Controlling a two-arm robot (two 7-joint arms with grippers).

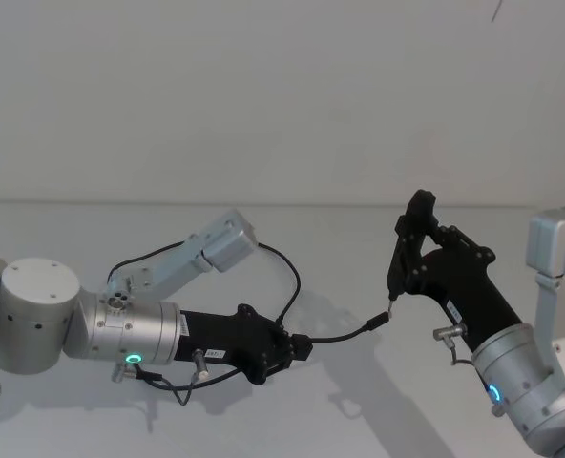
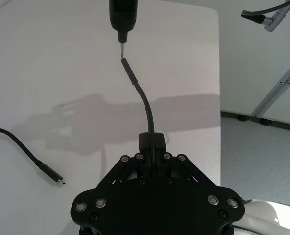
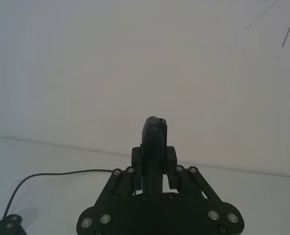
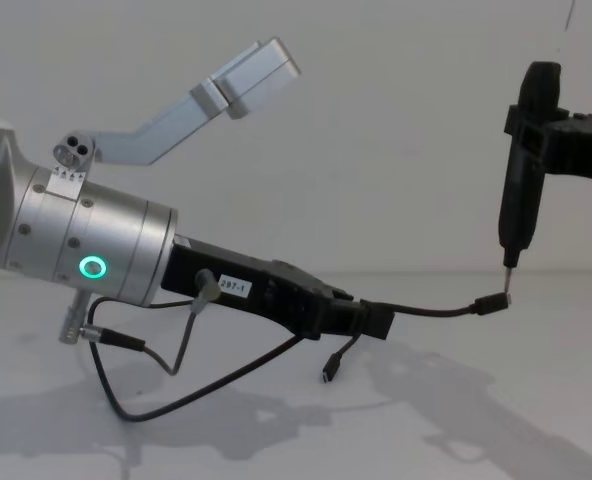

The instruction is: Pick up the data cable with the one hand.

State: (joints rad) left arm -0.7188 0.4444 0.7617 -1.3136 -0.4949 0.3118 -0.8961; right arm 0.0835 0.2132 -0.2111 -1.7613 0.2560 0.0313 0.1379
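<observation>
Cord held near one plug: the left gripper (image 1: 297,347) is clamped on the data cable (image 1: 345,336), whose short free end arcs stiffly toward the right gripper (image 1: 397,250), closed around a slim tool (image 4: 521,200). Light and limp over its length, the cable droops in a loop toward the table (image 1: 359,410) behind the left gripper, so a grip close to the plug looks soundest.

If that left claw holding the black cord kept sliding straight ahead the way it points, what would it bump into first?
Probably the slim black tool held by the right gripper. The left gripper points at it, and the data cable plug it holds out front already sits just at the tool's metal tip, so the plug would likely touch first.
</observation>
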